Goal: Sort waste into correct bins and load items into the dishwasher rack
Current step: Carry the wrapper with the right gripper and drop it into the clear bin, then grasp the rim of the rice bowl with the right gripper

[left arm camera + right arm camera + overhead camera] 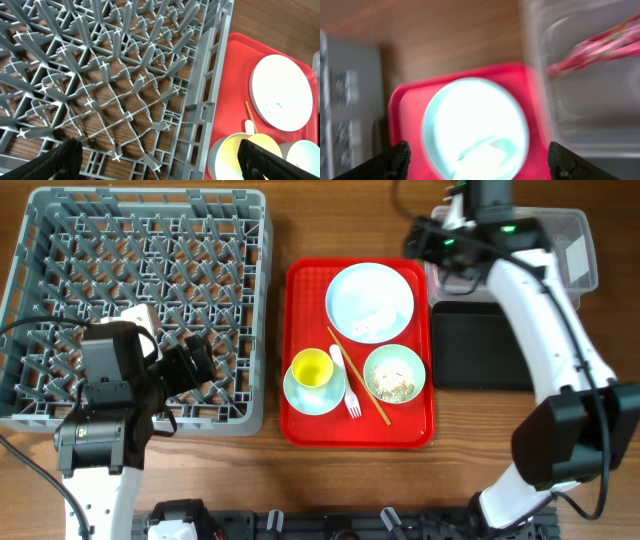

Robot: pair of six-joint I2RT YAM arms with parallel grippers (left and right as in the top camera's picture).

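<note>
On glossy red tray point(305, 340), round white plate point(369, 301)

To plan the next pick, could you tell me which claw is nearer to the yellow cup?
Left. The left claw hangs over the rack, well to the left of the yellow cup; the right claw is farther off, near the clear tub.

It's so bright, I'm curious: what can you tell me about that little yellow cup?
The yellow cup is small and round, plastic by its look, with no handle showing. It stands upright, mouth up, and looks empty. It sits on a pale saucer at the near left of the red tray. Nothing else touches it.
</note>
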